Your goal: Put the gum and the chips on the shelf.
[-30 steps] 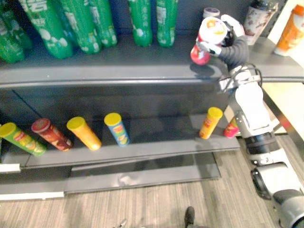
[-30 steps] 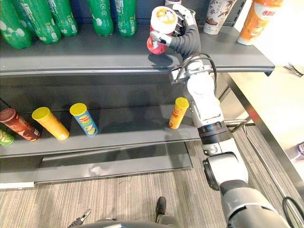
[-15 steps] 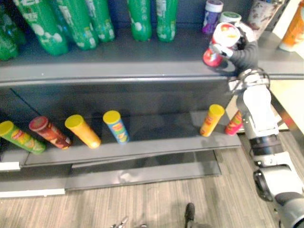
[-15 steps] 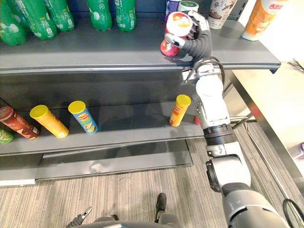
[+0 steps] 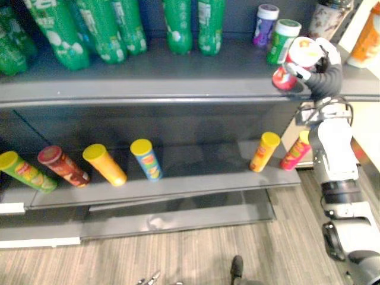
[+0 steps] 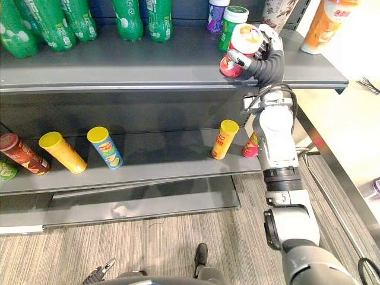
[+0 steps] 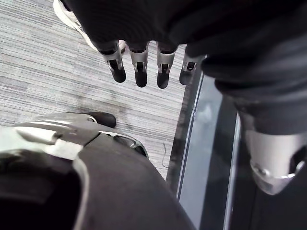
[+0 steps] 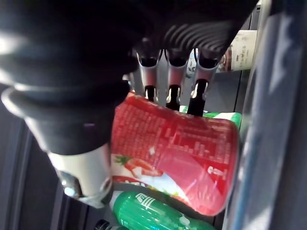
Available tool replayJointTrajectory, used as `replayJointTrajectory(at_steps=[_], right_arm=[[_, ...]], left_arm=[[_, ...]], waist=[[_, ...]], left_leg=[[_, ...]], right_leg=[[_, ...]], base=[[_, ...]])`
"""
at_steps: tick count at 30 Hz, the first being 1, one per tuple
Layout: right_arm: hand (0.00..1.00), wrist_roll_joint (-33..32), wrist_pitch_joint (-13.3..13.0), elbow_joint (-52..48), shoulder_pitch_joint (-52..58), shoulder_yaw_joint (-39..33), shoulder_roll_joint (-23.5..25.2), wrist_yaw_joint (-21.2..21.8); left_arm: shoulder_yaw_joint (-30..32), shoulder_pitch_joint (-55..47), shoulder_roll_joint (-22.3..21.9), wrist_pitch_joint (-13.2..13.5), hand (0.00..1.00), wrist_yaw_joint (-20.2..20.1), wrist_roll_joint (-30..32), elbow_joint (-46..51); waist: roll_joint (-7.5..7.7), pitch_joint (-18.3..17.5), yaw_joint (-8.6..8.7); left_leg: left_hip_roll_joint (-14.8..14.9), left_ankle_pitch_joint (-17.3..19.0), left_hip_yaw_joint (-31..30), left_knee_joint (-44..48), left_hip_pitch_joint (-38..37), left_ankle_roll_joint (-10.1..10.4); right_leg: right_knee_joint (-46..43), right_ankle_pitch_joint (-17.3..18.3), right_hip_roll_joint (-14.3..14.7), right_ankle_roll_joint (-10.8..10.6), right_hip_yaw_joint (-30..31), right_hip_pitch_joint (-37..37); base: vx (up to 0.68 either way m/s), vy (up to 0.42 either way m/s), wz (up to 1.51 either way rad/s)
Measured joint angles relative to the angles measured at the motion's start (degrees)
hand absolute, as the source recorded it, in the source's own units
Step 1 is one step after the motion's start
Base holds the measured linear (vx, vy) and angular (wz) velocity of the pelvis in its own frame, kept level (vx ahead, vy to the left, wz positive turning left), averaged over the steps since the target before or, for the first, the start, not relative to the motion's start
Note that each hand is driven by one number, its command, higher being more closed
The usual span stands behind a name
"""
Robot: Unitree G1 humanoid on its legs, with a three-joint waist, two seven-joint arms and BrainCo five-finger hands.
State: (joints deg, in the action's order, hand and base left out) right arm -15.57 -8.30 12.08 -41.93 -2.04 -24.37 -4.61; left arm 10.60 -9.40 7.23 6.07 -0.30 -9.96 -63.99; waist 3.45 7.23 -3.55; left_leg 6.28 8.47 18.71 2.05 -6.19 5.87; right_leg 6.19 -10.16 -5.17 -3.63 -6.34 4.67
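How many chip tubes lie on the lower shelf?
6: green tube, red tube, yellow tube and blue tube at the left; orange tube and pink tube at the right. More may hide past the left edge.

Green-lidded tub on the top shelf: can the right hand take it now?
Probably not: the right hand is beside the green-lidded tub, but its fingers are curled round a red canister.

Bright, even overhead light; pale sheen along the top shelf [image 6: 119, 64]; heavy shadow beneath it, over the back of the lower shelf [image 6: 172, 155]; floor [image 6: 178, 243] evenly lit.
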Motion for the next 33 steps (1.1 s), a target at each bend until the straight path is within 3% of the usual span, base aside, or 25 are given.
replayJointTrajectory(at_steps=[12,33], right_arm=[[1.00,3.9,0.0,0.7,0.4,-0.6,0.0,-0.3],[1.00,6.7,0.6,11.4,-7.6,-2.7,-1.6,-2.6]], left_arm=[[-1.3,0.0,0.4,0.0,0.00,0.0,0.0,0.1],[-1.2,0.0,0.9,0.1,0.00,0.5,-0.1,0.2]], waist=[[0.07,0.0,-0.20],[1.12,-0.2,-0.38]], left_leg=[[-0.1,0.0,0.0,-0.1,0.0,0.0],[-1.4,-1.3,-0.7,-1.9,1.1,-0.6]], right_leg=[[0.0,0.0,0.0,0.0,0.0,0.0],[0.0,-0.4,-0.8,-0.4,-0.4,1.6]], base=[[0.00,0.000,0.00],[0.00,0.000,0.01]])
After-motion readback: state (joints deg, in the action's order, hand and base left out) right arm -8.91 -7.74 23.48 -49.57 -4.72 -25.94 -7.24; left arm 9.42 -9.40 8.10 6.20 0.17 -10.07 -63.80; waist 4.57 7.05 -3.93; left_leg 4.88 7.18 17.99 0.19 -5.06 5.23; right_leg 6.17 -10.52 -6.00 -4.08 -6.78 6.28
